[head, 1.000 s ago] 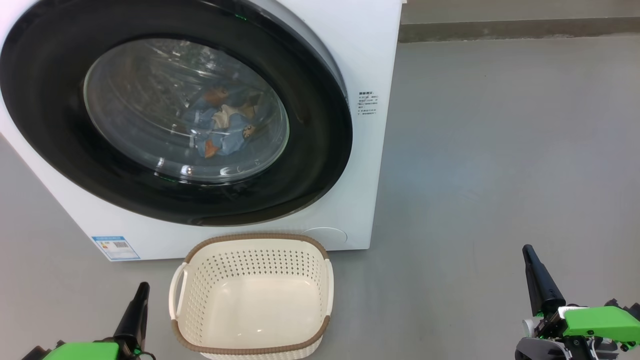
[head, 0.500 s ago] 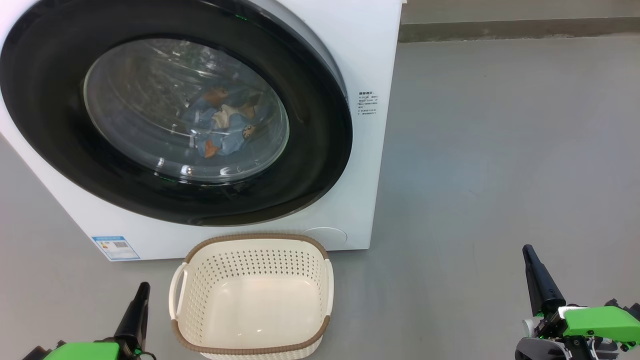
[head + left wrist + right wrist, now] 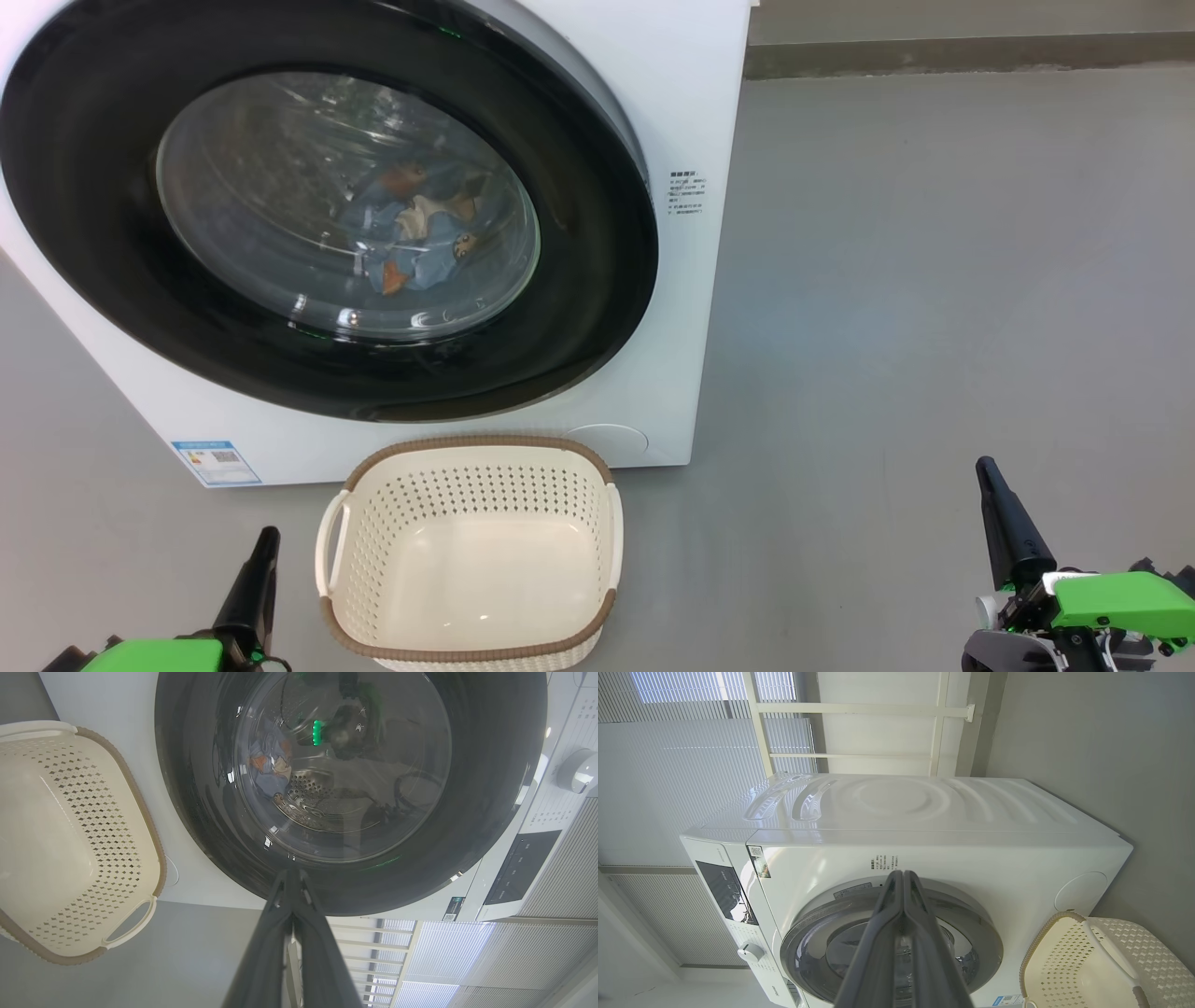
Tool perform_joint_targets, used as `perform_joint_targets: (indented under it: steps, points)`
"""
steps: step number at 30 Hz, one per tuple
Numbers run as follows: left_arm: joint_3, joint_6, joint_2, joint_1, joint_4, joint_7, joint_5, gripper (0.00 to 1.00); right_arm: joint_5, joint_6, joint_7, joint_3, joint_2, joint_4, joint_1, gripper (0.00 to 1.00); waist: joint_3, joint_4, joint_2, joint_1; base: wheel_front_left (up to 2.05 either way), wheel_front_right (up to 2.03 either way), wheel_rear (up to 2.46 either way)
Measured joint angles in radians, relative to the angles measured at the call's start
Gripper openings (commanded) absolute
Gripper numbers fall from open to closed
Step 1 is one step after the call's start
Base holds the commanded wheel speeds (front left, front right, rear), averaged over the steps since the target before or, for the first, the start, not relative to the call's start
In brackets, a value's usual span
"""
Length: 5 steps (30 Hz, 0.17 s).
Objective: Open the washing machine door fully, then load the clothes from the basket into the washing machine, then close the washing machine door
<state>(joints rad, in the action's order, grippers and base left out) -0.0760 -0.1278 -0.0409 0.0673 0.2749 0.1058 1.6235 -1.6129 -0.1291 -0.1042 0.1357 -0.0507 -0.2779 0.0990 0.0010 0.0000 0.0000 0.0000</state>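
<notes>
The washing machine [image 3: 691, 112] stands ahead with its black-ringed door [image 3: 579, 280] flat against the front. Through the glass the light-blue printed clothes [image 3: 415, 229] lie in the drum, also seen in the left wrist view as the clothes [image 3: 268, 763]. The cream basket [image 3: 471, 551] sits on the floor below the door, with nothing in it. My left gripper [image 3: 266, 541] is shut and empty, low beside the basket's left handle. Well off to the right over bare floor, my right gripper [image 3: 985, 467] is shut too, holding nothing.
Grey floor [image 3: 934, 280] stretches to the right of the machine up to a wall base [image 3: 934, 56]. A blue label [image 3: 215, 462] marks the machine's lower left corner. The control panel and knob [image 3: 577, 770] sit on the machine's upper front.
</notes>
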Motion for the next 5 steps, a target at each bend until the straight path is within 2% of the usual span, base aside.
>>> perform_joint_targets:
  steps: [5]
  points:
    - [0.0, 0.0, 0.0, 0.0, 0.0, 0.0, 0.0, 0.0, 0.0, 0.0, 0.0, 0.0, 0.0, 0.0, 0.0, 0.0, 0.0, 0.0, 0.0, 0.0, 0.0, 0.0, 0.0]
